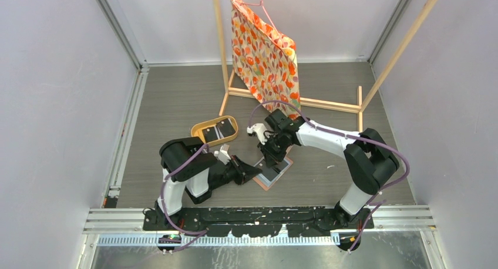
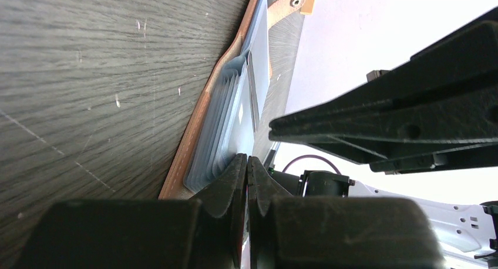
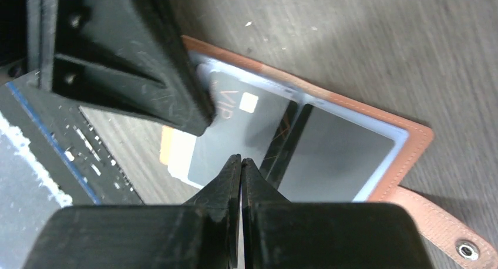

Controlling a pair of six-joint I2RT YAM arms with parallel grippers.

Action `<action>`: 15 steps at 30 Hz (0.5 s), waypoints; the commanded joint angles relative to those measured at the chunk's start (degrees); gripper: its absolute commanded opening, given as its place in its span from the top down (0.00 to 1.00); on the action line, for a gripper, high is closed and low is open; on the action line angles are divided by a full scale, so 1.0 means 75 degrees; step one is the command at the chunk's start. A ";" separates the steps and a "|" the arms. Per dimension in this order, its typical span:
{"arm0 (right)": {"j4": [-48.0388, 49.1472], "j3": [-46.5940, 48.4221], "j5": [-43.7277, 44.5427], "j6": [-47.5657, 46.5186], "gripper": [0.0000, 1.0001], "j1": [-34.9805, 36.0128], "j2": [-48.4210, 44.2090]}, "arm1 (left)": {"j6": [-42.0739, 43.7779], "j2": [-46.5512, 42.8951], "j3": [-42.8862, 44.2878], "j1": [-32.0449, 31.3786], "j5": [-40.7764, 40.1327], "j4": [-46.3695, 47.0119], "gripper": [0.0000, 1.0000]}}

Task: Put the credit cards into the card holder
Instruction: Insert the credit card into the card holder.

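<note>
Credit cards (image 1: 224, 128) lie dark in the oval tray (image 1: 199, 128), left of the table's (image 1: 176, 98) middle. Next we find the left gripper (image 1: 257, 171), fingers pressed together, its tip at the left edge of the card holder (image 1: 275, 175). The holder lies open, closer to the table's near edge than the tray. A VIP card (image 3: 246, 128) and another dark card sit in its grey-blue pockets. Over them hangs the right gripper (image 1: 275, 158), fingers likewise together.

Floral bag (image 1: 264, 51) on wooden rack (image 1: 329, 105); oval tray (image 1: 194, 131).
</note>
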 commanded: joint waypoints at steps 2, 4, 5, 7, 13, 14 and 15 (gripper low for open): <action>-0.0786 0.0525 -0.0694 -0.0638 0.95 0.0005 0.0202 | 0.0380 0.0287 -0.0272 0.0041 -0.0170 -0.1289 0.93; -0.0802 0.0563 -0.0436 -0.0588 0.95 0.0017 0.0344 | 0.0391 0.0274 -0.0273 0.0041 -0.0178 -0.1289 0.93; -0.0809 0.0587 -0.0278 -0.0568 0.95 0.0019 0.0436 | 0.0392 0.0274 -0.0273 0.0041 -0.0173 -0.1289 0.93; -0.0831 0.0638 0.0071 -0.0528 0.95 0.0009 0.0576 | 0.0392 0.0279 -0.0284 0.0041 -0.0187 -0.1288 0.93; -0.0771 0.0673 0.0812 -0.0403 0.96 -0.0038 0.0682 | 0.0424 0.0251 -0.0319 0.0075 -0.0180 -0.1286 0.93; -0.0750 0.0659 0.0930 -0.0380 0.96 -0.0074 0.0676 | 0.0443 0.0241 -0.0320 0.0076 -0.0166 -0.1279 0.93; -0.0740 0.0656 0.1032 -0.0375 0.96 -0.0115 0.0675 | 0.0450 0.0245 -0.0328 0.0085 -0.0162 -0.1287 0.93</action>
